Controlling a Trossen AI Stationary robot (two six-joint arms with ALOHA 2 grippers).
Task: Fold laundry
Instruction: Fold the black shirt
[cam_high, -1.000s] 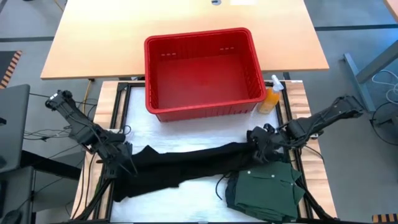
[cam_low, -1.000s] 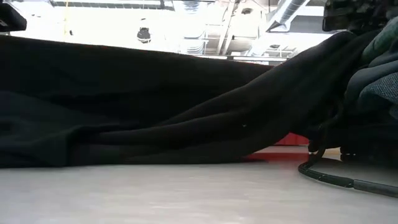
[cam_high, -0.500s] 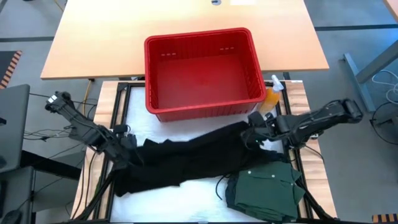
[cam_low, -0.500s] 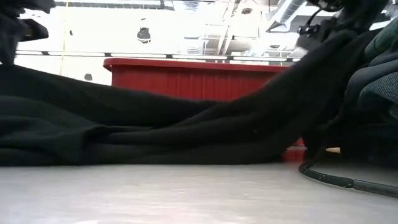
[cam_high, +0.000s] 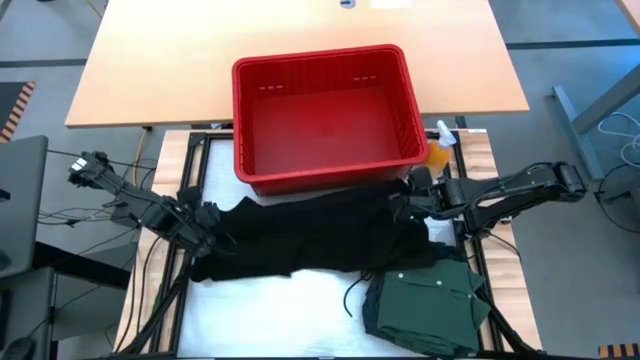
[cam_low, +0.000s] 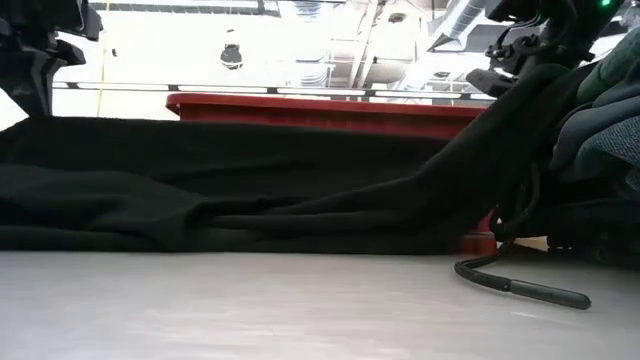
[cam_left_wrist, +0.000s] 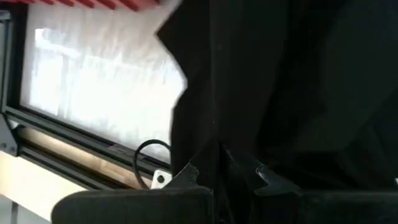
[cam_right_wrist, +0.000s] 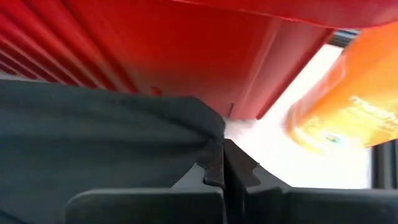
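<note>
A black garment (cam_high: 315, 235) of the laundry lies spread across the white table top just in front of the red basket (cam_high: 325, 110). My left gripper (cam_high: 205, 228) is shut on its left end. My right gripper (cam_high: 400, 205) is shut on its far right corner, close to the basket wall. In the low view the cloth (cam_low: 250, 190) rises toward my right gripper (cam_low: 520, 60) at the upper right. A folded green buttoned shirt (cam_high: 430, 305) rests flat at the table's near right. My left gripper pinches the garment's left edge (cam_left_wrist: 205, 140) between its two shut fingers, slanting steeply down from the table's left. The cloth's far edge is held up between the grippers, its lower part on the table. My right gripper pinches the garment's far right corner (cam_right_wrist: 208, 127) between its two shut fingers, slanting down from the right. That corner is lifted off the table, and the cloth slopes down from it onto the table.
An orange spray bottle (cam_high: 437, 155) stands right of the basket, close to my right gripper. A black drawstring of the garment lies on the table near the green shirt. Bare white table (cam_high: 280, 300) shows in front of the garment.
Both grippers have gone toward the table's far edge and the basket, tipping and rolling as they went, and stayed shut. They carried the garment's far edge with them. The cloth, a narrow band before, now lies spread wider, its far edge against the basket.
</note>
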